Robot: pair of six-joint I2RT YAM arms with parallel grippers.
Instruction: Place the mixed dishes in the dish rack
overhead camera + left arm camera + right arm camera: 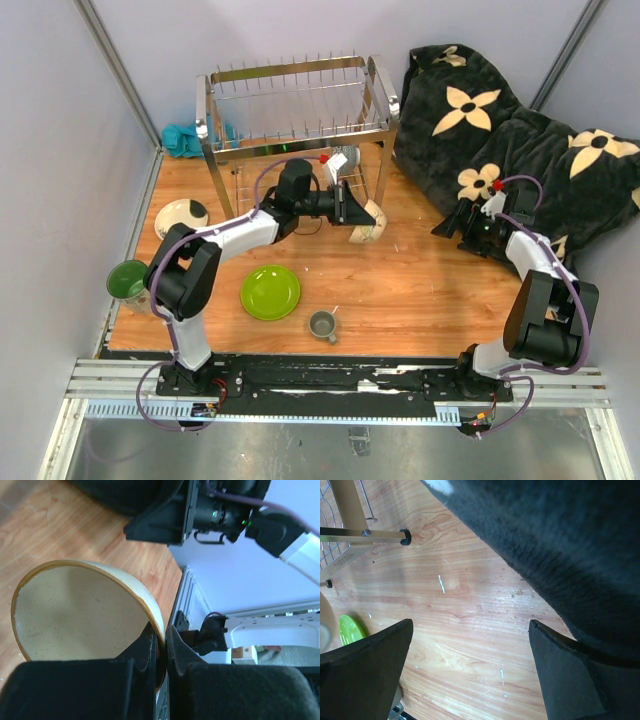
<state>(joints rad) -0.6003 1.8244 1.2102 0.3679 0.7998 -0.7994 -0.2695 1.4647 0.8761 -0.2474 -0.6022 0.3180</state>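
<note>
Left gripper (161,636) is clamped nearly closed on the rim of the cream-yellow bowl (80,612). Only the left wrist view shows the pinch: black fingers (145,655), one inside the brown-edged rim and one outside. The bowl is tipped on its side, its inside cream with fine dark speckles. The top view gives just a pale curve of the bowl (372,225) past the left gripper (355,210). It sits by the front right leg of the dish rack (295,105), at the rack's 5 o'clock. Cannot tell if the bowl touches the table (420,290).

Right gripper (470,630) is spread wide, with nothing between its fingers (375,655), only bare wood. Black blanket (560,545) is at 1 o'clock, lime-green plate (349,629) at 9 o'clock. The top view puts the right gripper (458,228) at the edge of the flowered blanket (520,120).

Top view:
- lime-green plate (270,292), flat on the table
- small grey mug (322,324), at the plate's 4 o'clock
- cream plate with black patch (182,215), at the plate's 10 o'clock
- white mug with green inside (127,280), at the plate's 9 o'clock, by the table's left edge
- teal cloth (185,140), behind the rack's left leg
</note>
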